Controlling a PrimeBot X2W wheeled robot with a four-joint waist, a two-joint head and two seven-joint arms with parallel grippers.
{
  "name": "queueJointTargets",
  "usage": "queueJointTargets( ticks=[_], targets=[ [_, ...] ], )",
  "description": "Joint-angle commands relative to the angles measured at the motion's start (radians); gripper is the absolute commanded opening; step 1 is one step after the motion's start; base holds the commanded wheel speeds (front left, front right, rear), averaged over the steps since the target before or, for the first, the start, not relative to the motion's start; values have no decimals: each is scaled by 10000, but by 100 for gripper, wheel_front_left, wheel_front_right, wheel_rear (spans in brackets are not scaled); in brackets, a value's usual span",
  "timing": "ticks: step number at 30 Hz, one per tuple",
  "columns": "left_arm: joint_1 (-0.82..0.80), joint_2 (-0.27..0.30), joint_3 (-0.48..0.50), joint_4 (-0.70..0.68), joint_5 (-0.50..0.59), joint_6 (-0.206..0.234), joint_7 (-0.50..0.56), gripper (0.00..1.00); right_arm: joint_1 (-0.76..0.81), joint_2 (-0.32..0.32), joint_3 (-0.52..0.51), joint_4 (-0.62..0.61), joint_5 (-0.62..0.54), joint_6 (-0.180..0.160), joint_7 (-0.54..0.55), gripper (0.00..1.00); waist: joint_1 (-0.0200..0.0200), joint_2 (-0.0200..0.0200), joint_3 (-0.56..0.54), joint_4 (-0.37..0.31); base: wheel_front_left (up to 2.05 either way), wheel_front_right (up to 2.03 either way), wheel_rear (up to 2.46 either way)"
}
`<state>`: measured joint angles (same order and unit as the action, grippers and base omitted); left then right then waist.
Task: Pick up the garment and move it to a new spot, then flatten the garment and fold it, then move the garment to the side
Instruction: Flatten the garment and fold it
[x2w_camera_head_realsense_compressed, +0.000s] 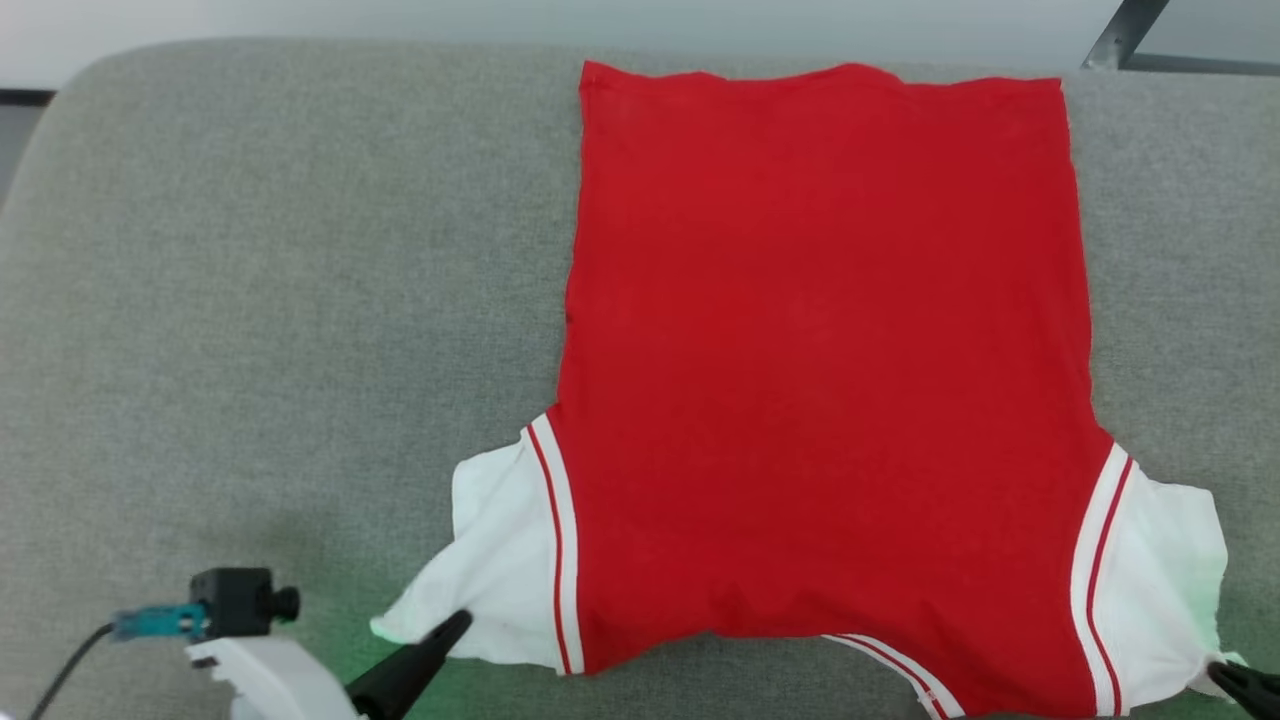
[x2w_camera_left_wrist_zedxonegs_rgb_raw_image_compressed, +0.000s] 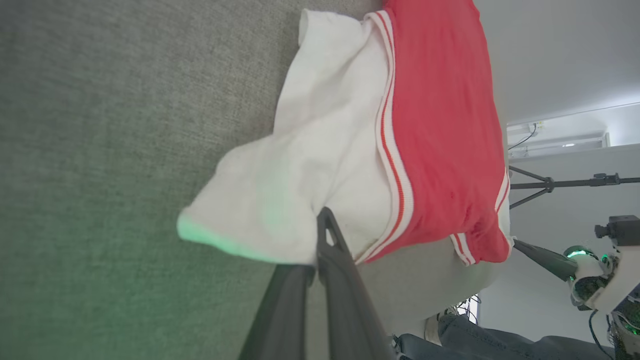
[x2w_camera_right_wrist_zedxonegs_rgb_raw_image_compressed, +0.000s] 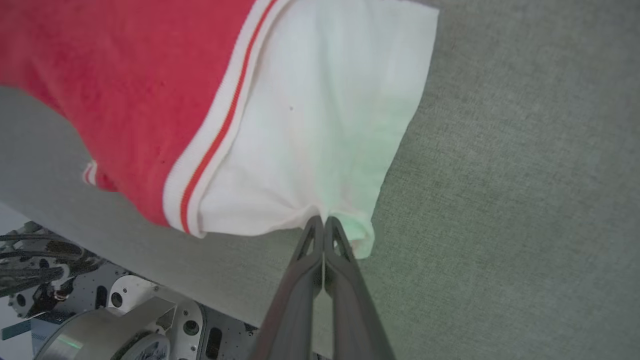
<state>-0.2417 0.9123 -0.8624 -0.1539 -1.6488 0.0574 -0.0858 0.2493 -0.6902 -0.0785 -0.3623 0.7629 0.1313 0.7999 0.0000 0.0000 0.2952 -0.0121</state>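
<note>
Garment (x2w_camera_head_realsense_compressed: 825, 380) lay spread, plain red side up, on grey padded table (x2w_camera_head_realsense_compressed: 250, 300), hem far, collar end near me. I had left gripper (x2w_camera_left_wrist_zedxonegs_rgb_raw_image_compressed: 322, 222) pinching white sleeve (x2w_camera_head_realsense_compressed: 490, 560) on my left, right gripper (x2w_camera_right_wrist_zedxonegs_rgb_raw_image_compressed: 324, 221) pressed together on opposite sleeve (x2w_camera_right_wrist_zedxonegs_rgb_raw_image_compressed: 320, 125) at its corner. Judged both pinches there so cloth could be tensioned evenly and dragged flat. Fold not yet begun.
</note>
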Motion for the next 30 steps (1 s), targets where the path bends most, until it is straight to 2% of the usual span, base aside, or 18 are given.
queueJointTargets(
  ticks=[1,7,11,15,16,18,19,20,25,30],
  targets=[
    [-227,-259,-70,275,219,34,17,0,-214,34,277,307,-192,-10,-90,0,0,0,171,7,0,0,0],
    [-647,-974,-544,1545,921,498,158,0,-885,310,1240,1541,-228,-10,-318,0,0,0,446,-5,0,0,0],
    [-778,-1470,-636,2006,957,307,151,0,-1280,349,1912,2337,-431,-12,-611,0,0,0,529,-14,0,0,0],
    [-805,-1622,-718,2214,1025,251,167,0,-1513,466,2315,2712,-389,-12,-845,0,0,0,534,-10,0,0,0],
    [-800,-1654,-724,2250,1028,238,159,0,-1562,487,2387,2778,-382,-12,-961,4,0,0,521,-14,0,0,0],
    [-748,-1667,-709,2281,991,197,120,0,-1761,531,2405,2899,-426,-12,-1252,49,0,0,467,-30,0,0,0],
    [-693,-1651,-696,2273,972,180,89,0,-1846,501,2379,2920,-473,-13,-1363,92,0,0,426,-44,0,0,0],
    [-636,-1614,-683,2253,955,179,67,0,-1929,491,2292,2897,-479,-15,-1517,100,0,0,374,-62,0,0,0],
    [-344,-1410,-693,1874,1068,310,-145,0,-2063,181,1295,2094,-121,-10,-1840,100,0,0,150,-90,0,0,0],
    [-382,-1293,-671,1325,1311,518,-315,0,-2736,-342,-149,1086,56,-10,-1515,100,0,0,169,122,0,0,0]
  ],
)
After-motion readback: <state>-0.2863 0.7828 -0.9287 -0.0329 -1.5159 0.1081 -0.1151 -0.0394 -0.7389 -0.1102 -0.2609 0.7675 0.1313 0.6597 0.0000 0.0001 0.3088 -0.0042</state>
